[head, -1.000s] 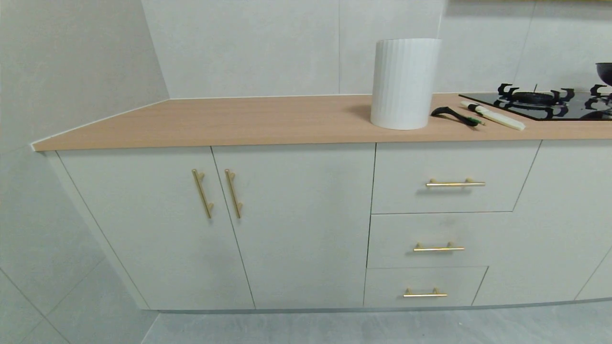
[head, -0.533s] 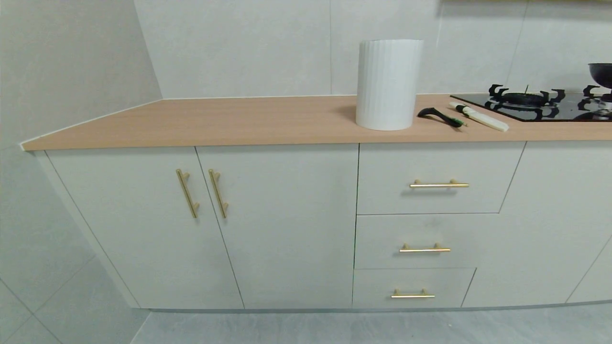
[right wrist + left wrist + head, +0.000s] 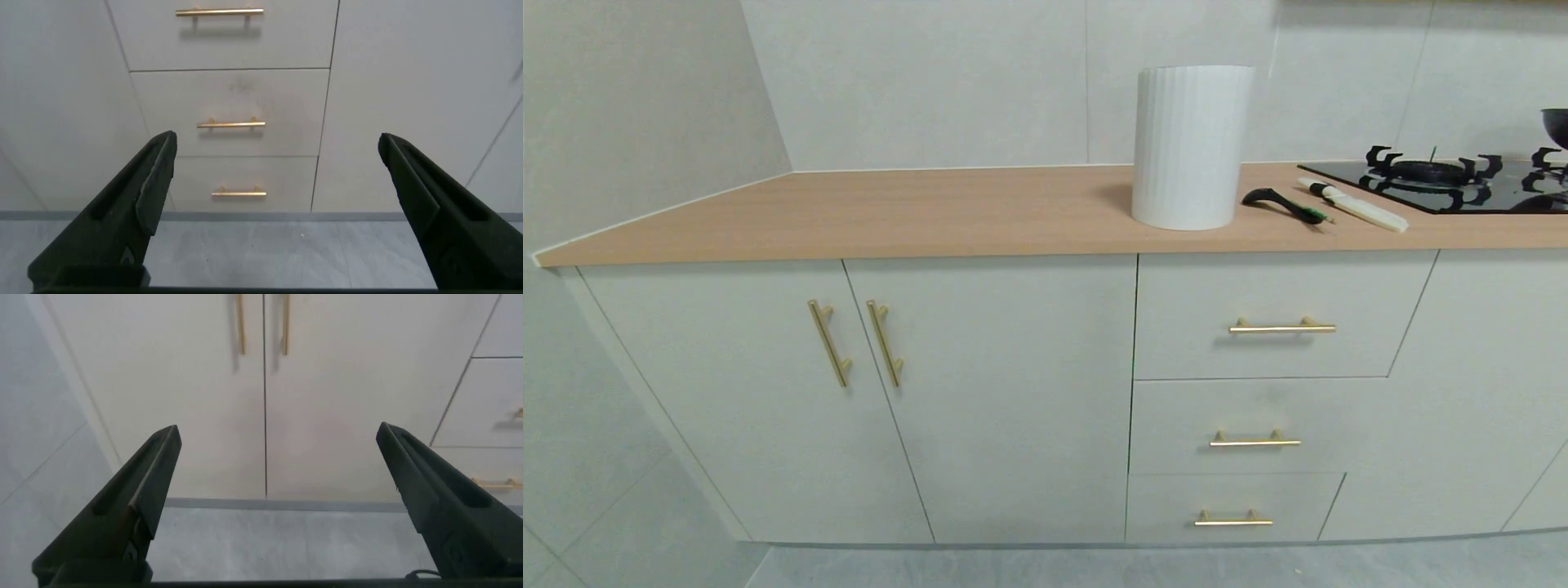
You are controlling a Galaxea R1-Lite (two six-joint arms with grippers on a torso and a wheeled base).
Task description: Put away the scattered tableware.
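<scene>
Left end effector (image 3: pixel 276 431) and right end effector (image 3: pixel 276 137) gape.

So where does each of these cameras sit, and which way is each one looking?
Head: on the robot's head, looking forward and down at the counter, the doors and the drawers.
Left wrist: on the left arm, held low, facing the doors; the left jaws, open, frame the picture.
Right wrist: on the right arm, held low, facing the drawers; the right jaws, open, frame it too.
Shared: head and left wrist both see the door handles; head and right wrist, the drawer handles.
</scene>
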